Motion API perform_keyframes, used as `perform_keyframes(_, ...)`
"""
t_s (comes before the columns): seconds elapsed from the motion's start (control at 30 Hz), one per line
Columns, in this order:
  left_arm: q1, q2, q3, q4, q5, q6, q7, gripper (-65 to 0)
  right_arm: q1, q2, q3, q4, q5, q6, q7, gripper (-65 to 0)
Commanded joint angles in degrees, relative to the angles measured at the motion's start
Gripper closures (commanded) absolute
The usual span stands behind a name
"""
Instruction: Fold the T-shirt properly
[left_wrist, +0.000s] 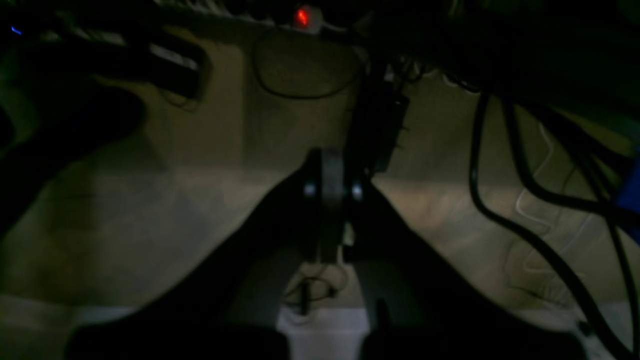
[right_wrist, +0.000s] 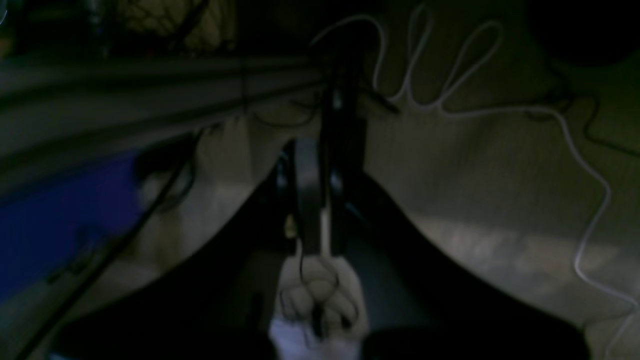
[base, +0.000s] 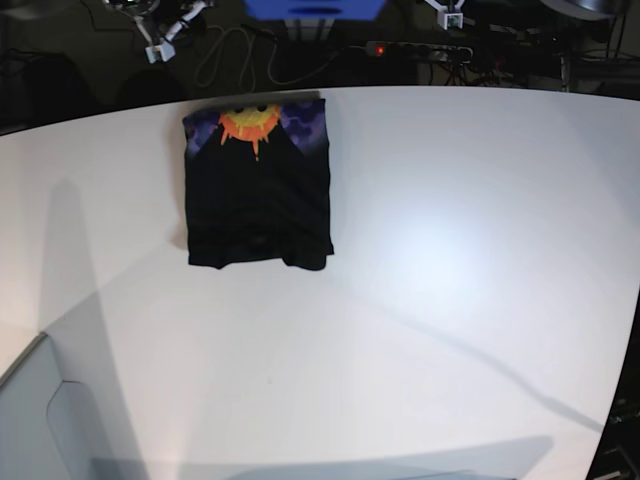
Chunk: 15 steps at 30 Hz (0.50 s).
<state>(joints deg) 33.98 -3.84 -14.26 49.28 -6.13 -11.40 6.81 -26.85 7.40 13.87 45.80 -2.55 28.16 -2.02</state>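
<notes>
The T-shirt (base: 258, 195) lies folded into a compact rectangle at the far left of the white table (base: 450, 300). It is mostly black, with the orange sun print (base: 250, 122) on purple-blue showing along its far edge. Both grippers show at the top of the base view, beyond the table's far edge. In the left wrist view, my left gripper (left_wrist: 330, 165) has its fingers pressed together and holds nothing. In the right wrist view, my right gripper (right_wrist: 320, 150) is likewise shut and empty. Both wrist views are dark and show floor and cables, not the shirt.
A power strip (base: 415, 49) with a red light lies beyond the table's far edge and also shows in the left wrist view (left_wrist: 302, 17). Black cables (left_wrist: 505, 200) and a white cable (right_wrist: 575, 150) lie on the floor. A blue box (base: 313, 8) stands at the back.
</notes>
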Motion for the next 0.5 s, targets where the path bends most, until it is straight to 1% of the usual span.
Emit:
perform_keyframes(0.0, -1.05, -0.08, 1.38, -3.61, 0.02, 0.01, -2.11, 0.0, 0.61, 0.65, -2.31, -3.47, -0.4, -2.18, 3.47, 0.0)
perform_keyframes(0.07, -4.04, -0.16, 4.11, -10.46, 0.02, 0.1, -6.5, 0.0, 3.33, 0.65, -7.58, -10.68, -1.89, -7.2, 10.07, 0.0)
perform_keyframes(0.1, -5.45, -0.16, 5.51, -13.72, 0.02, 0.19, -9.4, 0.0, 4.83, 0.65, -10.4, -14.28, -3.12, -10.18, 13.41, 0.0)
perform_keyframes(0.17, -7.82, -0.16, 7.8, -18.9, 0.11, 0.28, -14.41, 0.0, 7.29, 0.65, -14.62, -20.17, -5.32, -16.95, 17.89, 0.0)
perform_keyframes(0.23, -10.81, -0.16, 10.88, -24.62, 0.11, 0.28, -18.11, 0.0, 9.84, 0.56, -17.6, -25.01, -6.03, -24.87, 20.53, 0.0)
perform_keyframes(0.3, -14.15, -0.16, 14.04, -29.98, 0.11, 0.45, -19.86, 0.0, 12.13, 0.38, -19.89, -27.38, -5.94, -31.46, 20.62, 0.0)
perform_keyframes(0.37, -17.41, -0.16, 15.8, -33.67, 0.11, 0.45, -19.86, 0.0, 13.62, 0.29, -21.47, -28.88, -5.76, -35.42, 20.53, 0.0)
perform_keyframes(0.4, -18.81, -0.16, 16.24, -35.08, -0.07, 0.45, -19.86, 0.0, 14.41, 0.03, -21.82, -30.11, -5.76, -36.73, 20.35, 0.0)
perform_keyframes(0.47, -20.75, -0.16, 16.06, -36.84, -0.15, 0.54, -19.86, 0.0, 16.43, -1.29, -21.74, -33.19, -5.67, -37.96, 17.8, 0.0)
